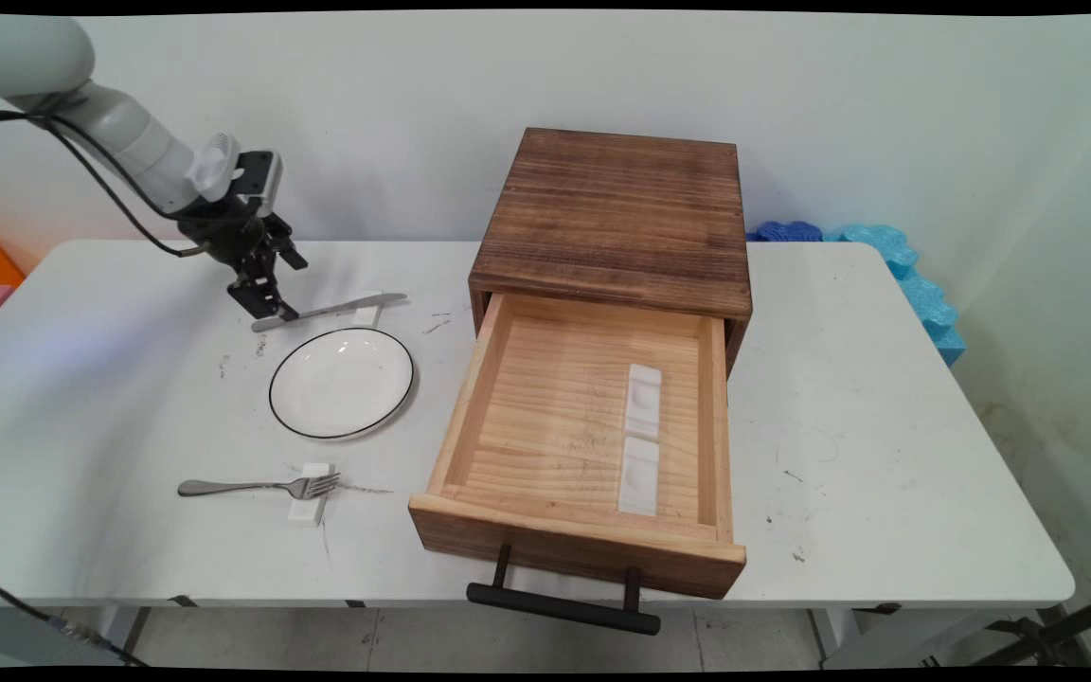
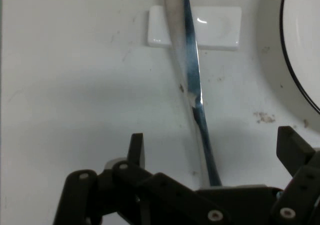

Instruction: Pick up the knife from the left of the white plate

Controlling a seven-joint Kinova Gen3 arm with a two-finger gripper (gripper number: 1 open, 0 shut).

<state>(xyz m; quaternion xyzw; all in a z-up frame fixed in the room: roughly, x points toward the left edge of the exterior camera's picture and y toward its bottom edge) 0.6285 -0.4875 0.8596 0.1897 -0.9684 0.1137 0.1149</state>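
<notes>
My gripper (image 1: 264, 303) hangs low over the table's left rear, open, its fingers on either side of the handle end of a silver knife (image 1: 328, 311). In the hand view the knife (image 2: 187, 70) runs up from between the two black fingertips (image 2: 136, 144), and the gripper (image 2: 214, 144) has not closed on it. The knife's blade lies across a small white rest (image 2: 220, 27). Just in front of the knife stands a white plate with a black rim (image 1: 341, 383), whose edge (image 2: 300, 85) shows at the right of the hand view.
A fork (image 1: 257, 487) lies with its tines on another white rest (image 1: 309, 509) near the front left. A wooden cabinet (image 1: 617, 213) stands mid-table with its drawer (image 1: 470, 398) pulled open, two white rests (image 1: 641, 440) inside. Blue foam (image 1: 896, 256) lies at back right.
</notes>
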